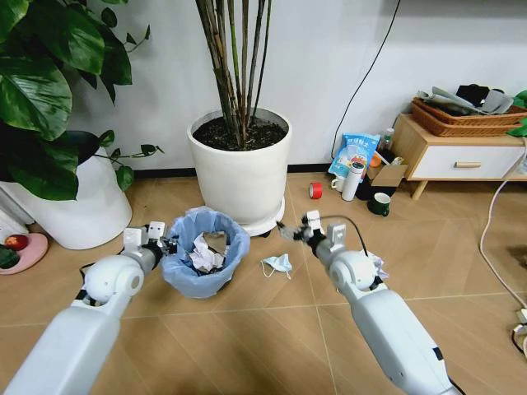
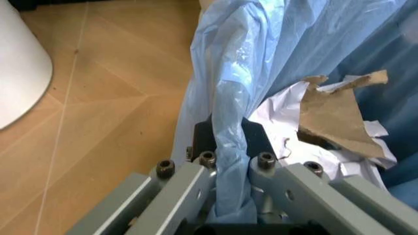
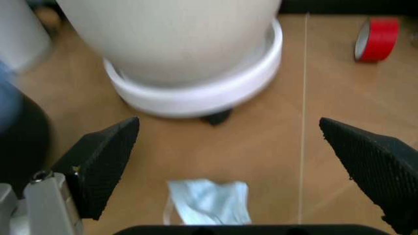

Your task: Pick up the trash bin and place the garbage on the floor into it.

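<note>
The trash bin (image 1: 203,253) is held up off the wooden floor (image 1: 272,321) in front of the big white plant pot (image 1: 242,169), its mouth facing up and its blue bag folded over the rim. Crumpled white paper (image 1: 203,254) and a torn brown scrap (image 2: 334,115) are lying inside it. I am gripping its near-left rim with my left gripper (image 1: 165,243), the fingers (image 2: 197,182) pinched closed on the bag and wall. Just beside the bin on its right, a face mask (image 1: 277,264) is lying flat on the floor, its long axis running roughly left to right. I am holding my right gripper (image 1: 298,233) above it, jaws spread wide and carrying nothing, near the pot's base. A red tape roll (image 1: 315,190) is lying farther back
</note>
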You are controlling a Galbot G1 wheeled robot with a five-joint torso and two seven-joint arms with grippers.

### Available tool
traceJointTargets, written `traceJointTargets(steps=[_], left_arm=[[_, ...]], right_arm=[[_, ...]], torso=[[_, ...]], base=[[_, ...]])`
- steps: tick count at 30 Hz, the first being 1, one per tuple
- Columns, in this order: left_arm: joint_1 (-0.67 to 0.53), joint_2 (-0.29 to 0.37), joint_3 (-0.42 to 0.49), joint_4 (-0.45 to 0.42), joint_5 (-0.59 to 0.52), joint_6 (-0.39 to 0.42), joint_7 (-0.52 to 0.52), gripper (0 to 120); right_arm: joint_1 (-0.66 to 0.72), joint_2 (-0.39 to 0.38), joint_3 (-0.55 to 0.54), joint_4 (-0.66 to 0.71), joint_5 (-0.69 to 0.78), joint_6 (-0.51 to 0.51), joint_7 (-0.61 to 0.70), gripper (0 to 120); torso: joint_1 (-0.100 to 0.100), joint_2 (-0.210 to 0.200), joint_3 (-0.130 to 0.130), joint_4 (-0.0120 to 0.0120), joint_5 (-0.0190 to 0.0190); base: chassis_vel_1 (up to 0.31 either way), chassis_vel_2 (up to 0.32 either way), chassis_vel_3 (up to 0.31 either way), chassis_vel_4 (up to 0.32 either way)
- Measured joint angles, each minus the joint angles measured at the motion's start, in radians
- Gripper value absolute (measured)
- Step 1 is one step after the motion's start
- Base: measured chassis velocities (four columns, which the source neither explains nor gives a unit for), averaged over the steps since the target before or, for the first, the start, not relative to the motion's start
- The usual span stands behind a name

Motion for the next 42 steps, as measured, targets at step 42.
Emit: traceJointTargets(steps=[42], left_arm=[[0.208, 0.097, -0.149, -0.248, -0.148, -0.013, -0.052, 0]], right_arm=[[0.236, 0.304, 0.122, -0.713, -0.438, 0.161, -0.051, 100]], torso=[[0.0, 0.0, 0.0, 0.0002, -0.0003]], base=[[0.0, 0.0, 0.0, 0.0]])
